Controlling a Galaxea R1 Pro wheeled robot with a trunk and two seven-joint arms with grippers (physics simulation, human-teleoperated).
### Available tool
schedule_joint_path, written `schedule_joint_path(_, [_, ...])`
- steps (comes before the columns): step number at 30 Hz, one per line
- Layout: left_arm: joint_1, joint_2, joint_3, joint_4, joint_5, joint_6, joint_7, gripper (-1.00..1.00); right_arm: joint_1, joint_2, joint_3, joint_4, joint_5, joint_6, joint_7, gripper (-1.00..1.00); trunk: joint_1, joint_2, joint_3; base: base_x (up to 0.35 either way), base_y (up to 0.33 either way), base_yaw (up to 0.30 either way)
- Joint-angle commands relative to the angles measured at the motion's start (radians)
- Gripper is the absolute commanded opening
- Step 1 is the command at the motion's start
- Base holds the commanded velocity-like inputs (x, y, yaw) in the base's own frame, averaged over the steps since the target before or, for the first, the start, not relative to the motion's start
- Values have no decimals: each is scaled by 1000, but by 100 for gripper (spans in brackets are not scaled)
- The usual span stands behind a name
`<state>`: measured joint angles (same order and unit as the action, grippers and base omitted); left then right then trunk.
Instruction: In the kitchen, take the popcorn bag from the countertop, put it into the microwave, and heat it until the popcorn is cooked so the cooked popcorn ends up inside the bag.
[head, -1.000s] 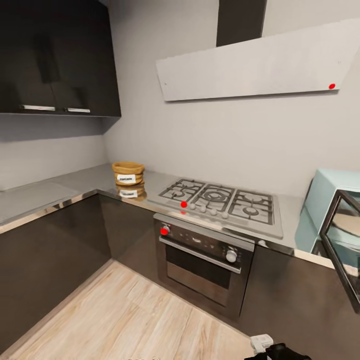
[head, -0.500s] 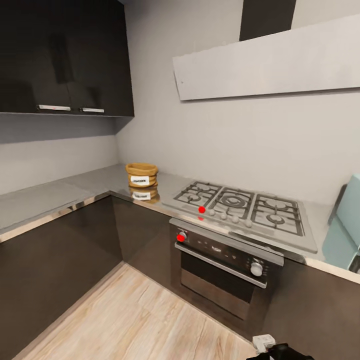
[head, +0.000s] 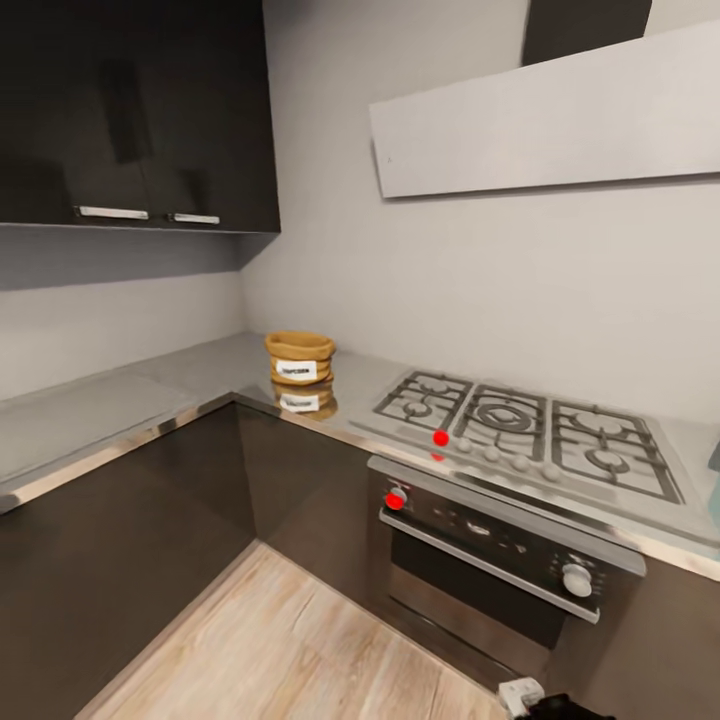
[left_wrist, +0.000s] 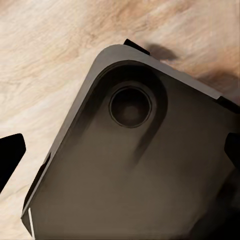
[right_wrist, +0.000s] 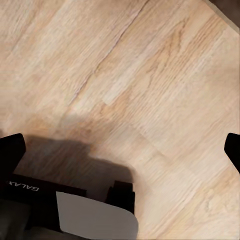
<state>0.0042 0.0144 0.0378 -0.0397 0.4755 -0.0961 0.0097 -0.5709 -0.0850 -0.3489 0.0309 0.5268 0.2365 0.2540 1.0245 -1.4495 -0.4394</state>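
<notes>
The popcorn bag (head: 299, 358), a squat tan sack with a white label, stands on the steel countertop (head: 170, 388) in the corner, left of the hob, with its reflection just below it. A thin pale blue sliver of the microwave (head: 716, 478) touches the head view's right edge. My left gripper (left_wrist: 120, 152) is open, its dark fingertips (left_wrist: 11, 156) far apart above my own grey base. My right gripper (right_wrist: 120, 150) is open too, hanging over the wooden floor with nothing between its fingers. Both grippers are far from the bag.
A gas hob (head: 525, 425) with grates sits in the counter above a dark built-in oven (head: 500, 555). Dark wall cabinets (head: 130, 110) hang at the upper left and a grey hood (head: 560, 125) above the hob. Light wooden floor (head: 290, 650) lies before the L-shaped counter.
The camera has swung to the left, so the whole picture has shifted right. The microwave with its open door has slid almost out of the frame. The bag has not moved on the counter.
</notes>
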Motion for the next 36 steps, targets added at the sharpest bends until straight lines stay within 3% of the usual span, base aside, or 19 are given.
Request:
schedule_joint_path(1, [0,0,4,-2,-2,0,1,100,-2,0,-9,1,9,1,1,100,1,0,-1,266,235,0])
schedule_joint_path(3, [0,-1,3,-2,-2,1,1,100,2,3,-10,1,7,-2,-3,100,1,0,-1,269,235,0])
schedule_joint_path(7, [0,-2,1,-3,-6,8,1,100,104,0,-10,1,5,-81,-7,100,1,0,-1,291,203,0])
schedule_joint_path(9, [0,-2,0,-3,-9,10,1,100,120,-1,-9,1,4,-107,-8,100,1,0,-1,309,147,0])
schedule_joint_path(32, [0,-2,-4,-3,-12,10,1,100,129,10,-8,1,8,-122,-9,100,1,0,-1,321,33,0])
schedule_joint_path(36, [0,-1,-4,-3,-12,10,1,100,140,18,-7,2,63,-123,-9,100,1,0,-1,322,105,0])
